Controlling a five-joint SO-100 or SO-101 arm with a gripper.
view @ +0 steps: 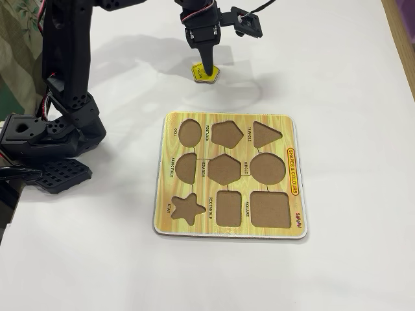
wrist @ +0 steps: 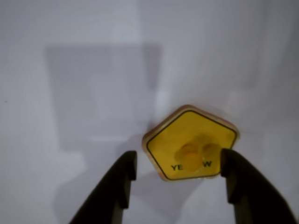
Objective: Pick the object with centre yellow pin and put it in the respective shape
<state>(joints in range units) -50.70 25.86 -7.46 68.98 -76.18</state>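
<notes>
Yellow pentagon [wrist: 191, 144] is lying ungrasped on table [view: 337, 65], wide-spread gripper [wrist: 180, 168] straddling its peg [wrist: 190, 158]; board's pentagon cut-out [view: 226, 134] is waiting empty.

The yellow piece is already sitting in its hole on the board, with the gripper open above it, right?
Not quite. The fixed view shows the yellow piece lying on the bare table, apart from the board, whose pentagon hole is empty. The gripper is indeed open above it.
</notes>
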